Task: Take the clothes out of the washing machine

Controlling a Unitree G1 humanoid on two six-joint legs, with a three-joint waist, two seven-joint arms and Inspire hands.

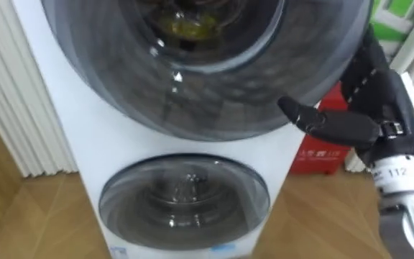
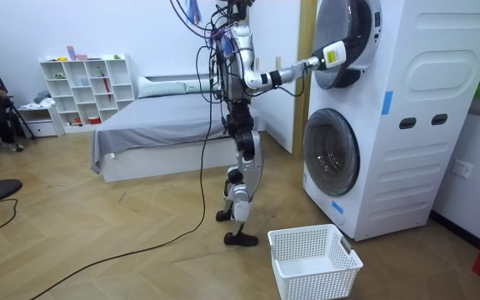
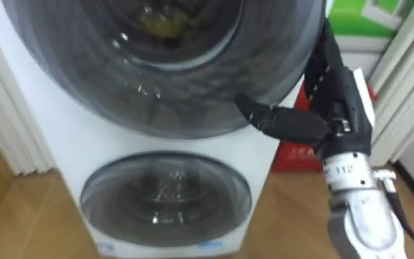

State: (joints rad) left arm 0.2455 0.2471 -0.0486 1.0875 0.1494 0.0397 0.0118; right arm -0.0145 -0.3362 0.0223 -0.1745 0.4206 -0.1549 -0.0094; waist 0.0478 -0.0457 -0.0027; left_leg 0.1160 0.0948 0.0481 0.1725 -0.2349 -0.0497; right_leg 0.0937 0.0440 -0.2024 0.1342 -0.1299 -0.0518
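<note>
I stand facing a white stacked washing machine [image 2: 407, 125] with two round doors. The upper door [image 1: 192, 79] is dark tinted glass; something yellowish [image 1: 189, 27] shows dimly behind it. My right hand [image 1: 369, 108] is at this door's right edge. Its fingers [image 3: 329, 65] reach up along and behind the rim, and the thumb [image 3: 264, 115] lies across the front of the glass, so the rim is pinched between them. In the room view the right arm is stretched out to the upper door [image 2: 344, 42], which stands slightly off the machine's front. The lower door [image 1: 184, 201] is closed.
A white plastic laundry basket [image 2: 315, 262] sits on the wooden floor beside my feet, in front of the machine. White curtains [image 1: 20, 108] hang to the left of the machine, a red object [image 1: 325, 151] stands on the floor to its right. A bed [image 2: 157, 125] lies behind me.
</note>
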